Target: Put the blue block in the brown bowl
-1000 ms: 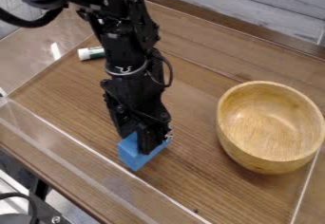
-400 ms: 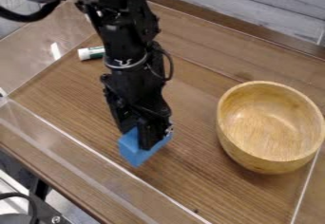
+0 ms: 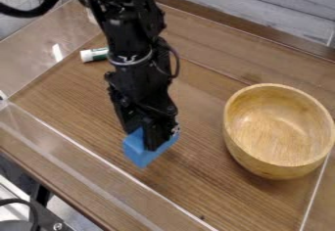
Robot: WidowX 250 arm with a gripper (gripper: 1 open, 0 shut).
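Blue block (image 3: 143,150) is seen clamped in gripper (image 3: 145,134) nr. the front edge of the wood tabletop (image 3: 78,112), its lower part showing below the fingers; whether it is clear of the surface can't be told. Brown bowl (image 3: 277,131) is set apart, toward the r.h. edge. White-and-green marker (image 3: 94,55) is seen behind the arm (image 3: 124,39), nr. the far l.h. corner.
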